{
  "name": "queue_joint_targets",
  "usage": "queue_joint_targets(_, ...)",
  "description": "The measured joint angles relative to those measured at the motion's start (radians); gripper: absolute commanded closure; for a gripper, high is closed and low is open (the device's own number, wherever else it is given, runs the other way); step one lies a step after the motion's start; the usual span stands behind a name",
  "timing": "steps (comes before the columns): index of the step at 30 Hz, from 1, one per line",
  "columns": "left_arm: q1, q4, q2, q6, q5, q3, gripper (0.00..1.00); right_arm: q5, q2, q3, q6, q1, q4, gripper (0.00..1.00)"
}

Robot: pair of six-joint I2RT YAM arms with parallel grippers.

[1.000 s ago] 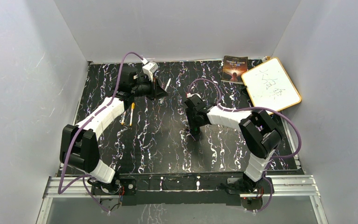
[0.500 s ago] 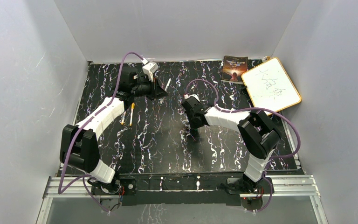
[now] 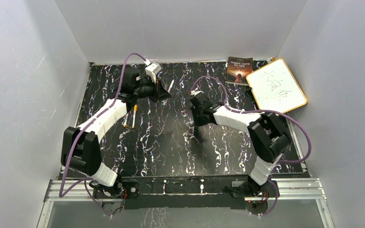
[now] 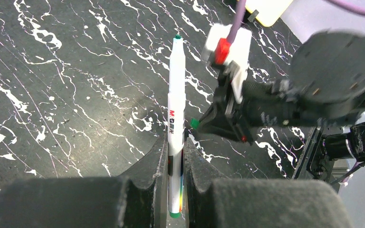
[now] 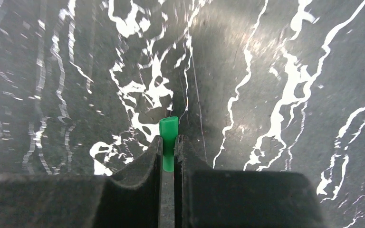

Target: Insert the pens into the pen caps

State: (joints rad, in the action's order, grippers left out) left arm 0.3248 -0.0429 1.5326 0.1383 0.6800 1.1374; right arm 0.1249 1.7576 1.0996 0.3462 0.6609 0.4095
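My left gripper is shut on a whitish pen with a green tip, which also shows in the top view. It holds the pen above the back middle of the table. My right gripper is shut on a green cap. In the left wrist view the cap sits just right of the pen barrel, apart from it. Two more pens lie side by side on the table left of centre, each with a yellow-orange end.
A book and a small whiteboard with an orange rim lie at the back right. Grey walls close in the black marbled table on three sides.
My right wrist has shifted slightly toward the back of the table and its gripper has just closed on the green cap. The left arm and its pen have not moved.
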Motion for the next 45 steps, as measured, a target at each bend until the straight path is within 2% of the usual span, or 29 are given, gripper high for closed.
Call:
queue_joint_targets(4, 0.000, -0.011, 0.000, 0.019, 0.007, -0.001, 1.00, -0.080, -0.090, -0.019, 0.017, -0.074, -0.086, 1.00)
queue_joint_targets(7, 0.000, -0.081, 0.000, 0.077, 0.035, -0.014, 1.00, -0.163, -0.186, -0.072, 0.063, -0.147, -0.207, 1.00)
queue_joint_targets(12, 0.011, -0.308, 0.000, 0.268, 0.103, -0.087, 1.00, -0.259, -0.280, -0.150, 0.167, -0.241, -0.468, 1.00)
queue_joint_targets(19, 0.064, -0.760, 0.000, 0.590, 0.122, -0.274, 1.00, -0.365, -0.293, -0.191, 0.352, -0.264, -0.859, 1.00)
queue_joint_targets(26, 0.090, -0.973, -0.004, 0.729, 0.124, -0.301, 1.00, -0.417, -0.299, -0.199, 0.503, -0.283, -1.146, 1.00)
queue_joint_targets(34, 0.110, -1.035, -0.005, 0.771, 0.126, -0.301, 1.00, -0.476, -0.299, -0.199, 0.576, -0.288, -1.276, 1.00)
queue_joint_targets(45, 0.137, -0.991, -0.002, 0.750, 0.154, -0.278, 1.00, -0.551, -0.299, -0.168, 0.581, -0.288, -1.299, 1.00)
